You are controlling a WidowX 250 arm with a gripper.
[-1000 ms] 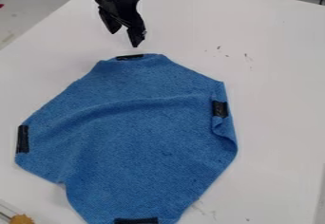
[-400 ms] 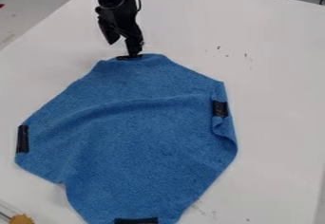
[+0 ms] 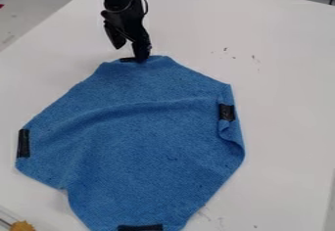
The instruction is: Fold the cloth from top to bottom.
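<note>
The black gripper (image 3: pixel 130 54) points down at the top end of the blue cloth (image 3: pixel 140 147), with its two fingers spread apart, one tip right over the cloth by the top black patch (image 3: pixel 127 59) and the other held off to the left. The cloth lies mostly flat on the white table (image 3: pixel 281 98), between the table's slanted left edge and its right edge, with a soft bump across its middle and its right side curled up under the right black patch (image 3: pixel 226 112). More black patches mark its left side (image 3: pixel 23 143) and bottom end (image 3: pixel 140 227).
</note>
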